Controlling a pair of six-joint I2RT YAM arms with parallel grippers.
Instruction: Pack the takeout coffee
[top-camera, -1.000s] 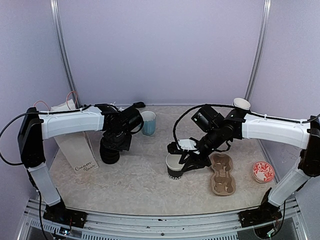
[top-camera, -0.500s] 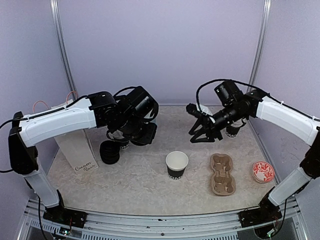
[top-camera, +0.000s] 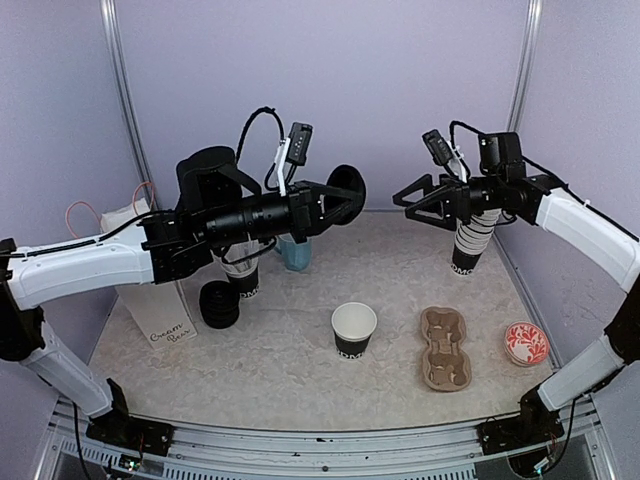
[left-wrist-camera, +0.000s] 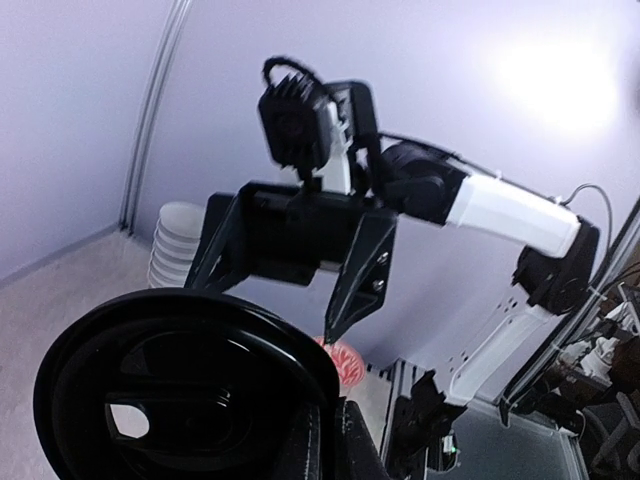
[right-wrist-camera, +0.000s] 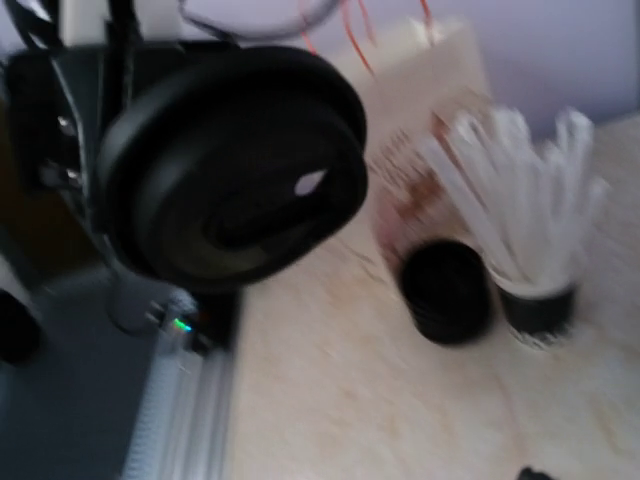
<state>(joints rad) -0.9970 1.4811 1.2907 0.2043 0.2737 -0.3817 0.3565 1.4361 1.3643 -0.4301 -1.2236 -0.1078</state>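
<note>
The left jaws hold a black lid up high. The right jaws are wide and empty, facing it, maybe to take it. The coffee cup sits open on the desk.

Handwriting on the white paper bag, low on its front: you read two words, roughly "Cream Bear", the first one uncertain. White lettering near the base of the open black cup is too small to read.
</note>
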